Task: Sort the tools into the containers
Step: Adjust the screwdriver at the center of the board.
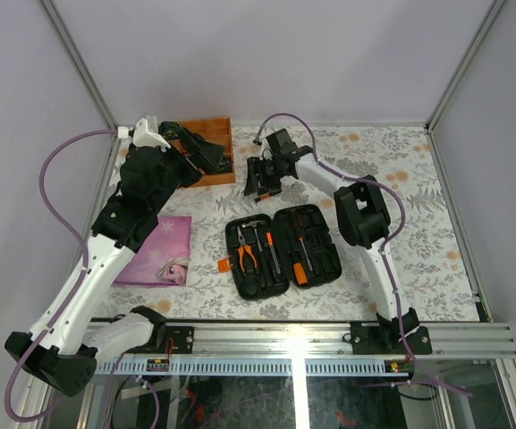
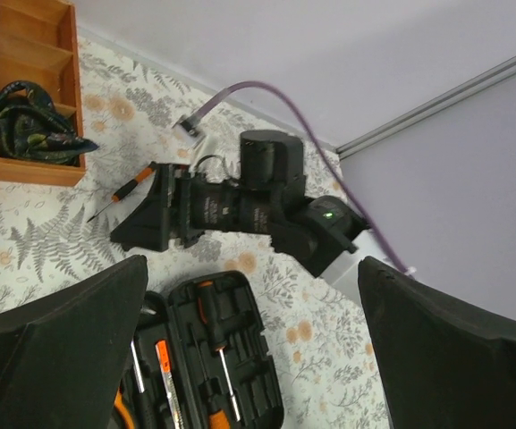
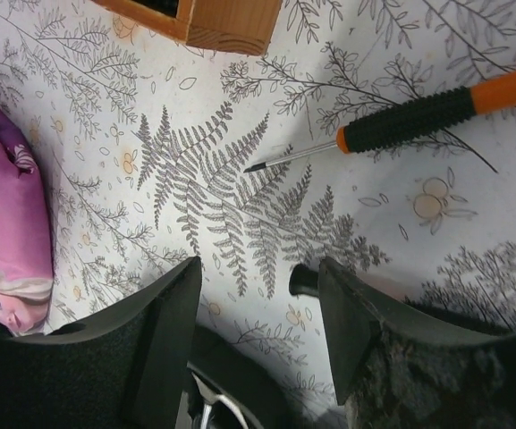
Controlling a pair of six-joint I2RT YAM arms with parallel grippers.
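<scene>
The screwdriver (image 3: pixel 401 121) is lying flat on the desk (image 3: pixel 472 232), near the wooden tray (image 3: pixel 231 18) and well apart from the unlatched tool case (image 1: pixel 320 228). The right hand (image 3: pixel 258 277) is hovering near its tip with fingers spread and empty, and the left hand (image 2: pixel 253 268) is hanging open wider, holding nothing. The screwdriver is probably light and stiff, so it is best pinched across the ribbed black grip, not the thin, likely slippery shaft. The tray's corner is crowding one side, while free desk is lying toward the case.

No writing, brand or number is legible anywhere; small stickers (image 1: pixel 157 364) on the front rail (image 1: pixel 284 344) seem too blurred to read.
</scene>
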